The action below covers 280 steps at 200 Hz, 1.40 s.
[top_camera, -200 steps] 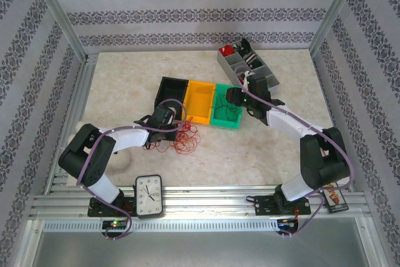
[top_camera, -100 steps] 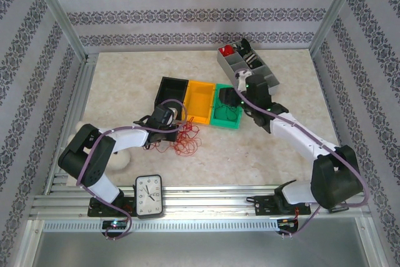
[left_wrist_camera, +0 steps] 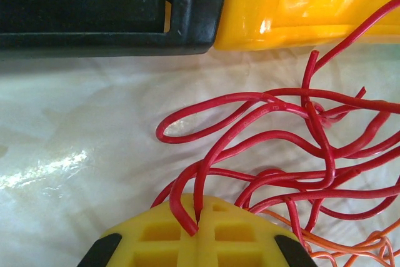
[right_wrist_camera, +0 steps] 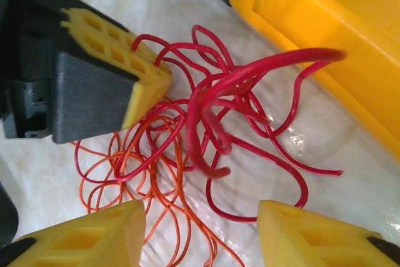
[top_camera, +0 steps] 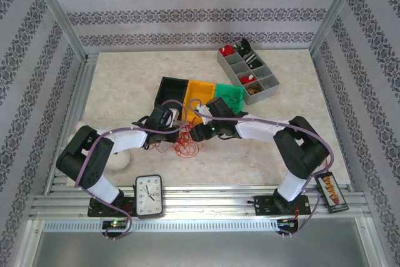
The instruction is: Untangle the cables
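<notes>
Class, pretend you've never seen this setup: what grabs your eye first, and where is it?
The red and orange cables lie tangled at mid-table, just on the near side of the three coloured bins. The left gripper pinches one red strand, and the right gripper hangs open over the clump.

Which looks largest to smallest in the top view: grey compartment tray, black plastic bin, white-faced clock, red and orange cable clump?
1. grey compartment tray
2. black plastic bin and white-faced clock: about alike, and the clock sits nearer the camera
3. red and orange cable clump: partly hidden, so unranked
</notes>
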Each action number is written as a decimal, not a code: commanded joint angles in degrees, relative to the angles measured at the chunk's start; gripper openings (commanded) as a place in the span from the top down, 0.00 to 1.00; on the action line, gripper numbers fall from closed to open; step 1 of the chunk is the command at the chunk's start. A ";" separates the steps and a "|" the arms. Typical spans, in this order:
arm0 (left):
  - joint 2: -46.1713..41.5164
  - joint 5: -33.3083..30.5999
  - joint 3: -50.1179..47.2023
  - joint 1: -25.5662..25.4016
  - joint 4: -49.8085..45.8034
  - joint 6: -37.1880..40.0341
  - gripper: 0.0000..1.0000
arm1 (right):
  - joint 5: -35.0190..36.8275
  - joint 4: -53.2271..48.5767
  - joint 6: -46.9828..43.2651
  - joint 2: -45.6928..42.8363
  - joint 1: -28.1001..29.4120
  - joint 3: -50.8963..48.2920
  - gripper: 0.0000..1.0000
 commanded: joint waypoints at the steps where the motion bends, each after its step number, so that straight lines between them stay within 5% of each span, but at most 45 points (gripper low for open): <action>1: -1.46 0.65 -0.25 0.34 0.73 1.20 1.00 | -0.74 0.61 -1.43 1.04 -0.40 3.44 0.58; 66: -1.70 -0.50 -0.75 0.30 0.55 0.76 1.00 | -0.08 2.76 -0.01 -0.96 -1.72 2.56 1.00; 179: -2.00 -6.52 -1.63 1.35 -0.58 -1.82 1.00 | 27.14 1.81 5.43 -30.06 -11.99 -9.58 1.00; 280: -2.87 -18.87 -3.92 3.30 -4.40 -7.58 1.00 | 37.91 0.89 8.82 -45.12 -21.86 -11.81 1.00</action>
